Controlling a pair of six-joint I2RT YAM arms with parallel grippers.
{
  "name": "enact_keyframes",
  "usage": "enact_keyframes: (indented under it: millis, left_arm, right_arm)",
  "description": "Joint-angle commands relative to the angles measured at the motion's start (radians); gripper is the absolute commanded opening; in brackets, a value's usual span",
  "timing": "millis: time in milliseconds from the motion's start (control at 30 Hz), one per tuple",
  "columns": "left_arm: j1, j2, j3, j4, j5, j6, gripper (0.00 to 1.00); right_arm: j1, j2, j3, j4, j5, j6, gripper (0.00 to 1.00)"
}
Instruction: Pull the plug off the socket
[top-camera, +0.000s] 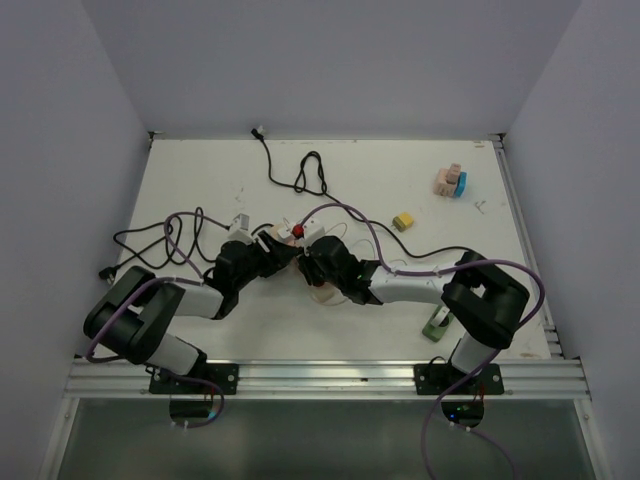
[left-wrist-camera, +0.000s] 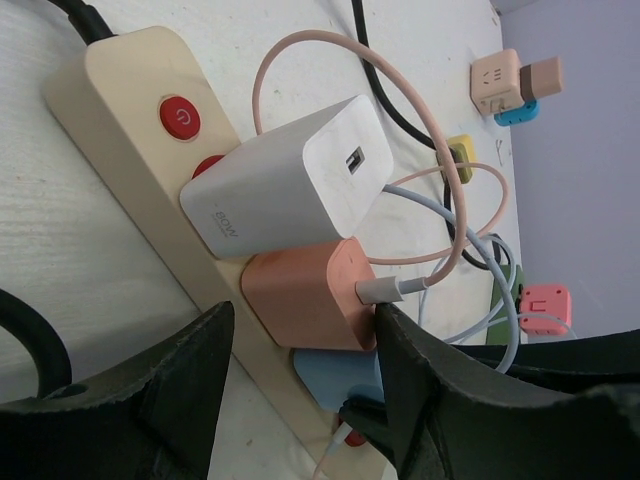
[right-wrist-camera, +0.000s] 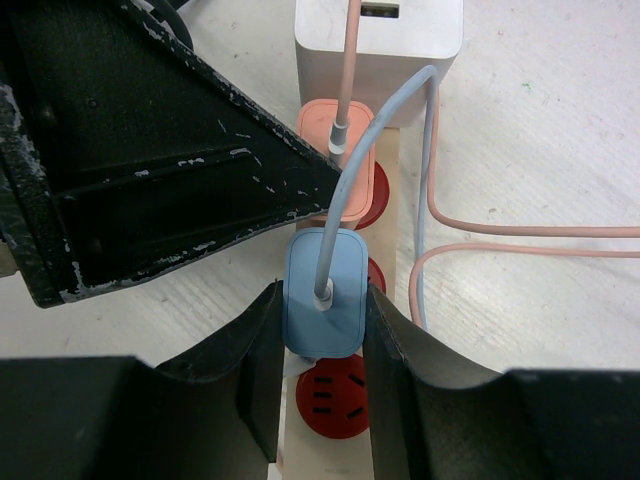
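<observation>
Three plugs are sitting in a row on the cream power strip, which is lying near the middle of the tabletop, a little toward its left edge. They are a big white block, an orange cube and the blue plug, which I am taking to be the one to pull.

I am clenching my right fingers on the blue plug's two flat sides, down close to the strip. My left fingers are straddling the orange cube, one tip touching it. I cannot tell whether they are gripping it or only bracing the strip.

I am expecting the blue plug to feel light and hard. Its glossy plastic and rounded corners are likely making it slippery, and its prongs are probably sitting stiffly in the socket. I am judging the flat sides the right place to hold, not the thin, soft blue cable looping from its top. The strip is looking light enough to lift along with it.
</observation>
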Motion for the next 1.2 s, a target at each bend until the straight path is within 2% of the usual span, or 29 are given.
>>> enact_keyframes:
  millis: [0, 333, 400, 567, 1167]
  left_arm:
    - [0.018, 0.061, -0.028, 0.020, -0.040, 0.005, 0.61]
    - [0.017, 0.199, -0.115, 0.008, -0.083, -0.061, 0.54]
    - [0.017, 0.222, -0.135, 0.054, -0.082, -0.076, 0.52]
    - [0.017, 0.234, -0.149, 0.052, -0.114, -0.084, 0.47]
    - [-0.056, 0.256, -0.048, -0.122, -0.208, -0.067, 0.46]
  right_arm:
    - [-0.003, -0.041, 0.020, -0.014, -0.020, -0.019, 0.00]
    - [-0.001, -0.092, 0.098, -0.031, -0.009, -0.033, 0.00]
    - [-0.001, -0.103, 0.117, -0.026, 0.009, -0.037, 0.00]
    - [-0.001, -0.121, 0.140, 0.006, 0.044, -0.053, 0.00]
    - [-0.001, -0.150, 0.198, 0.145, 0.051, -0.113, 0.00]
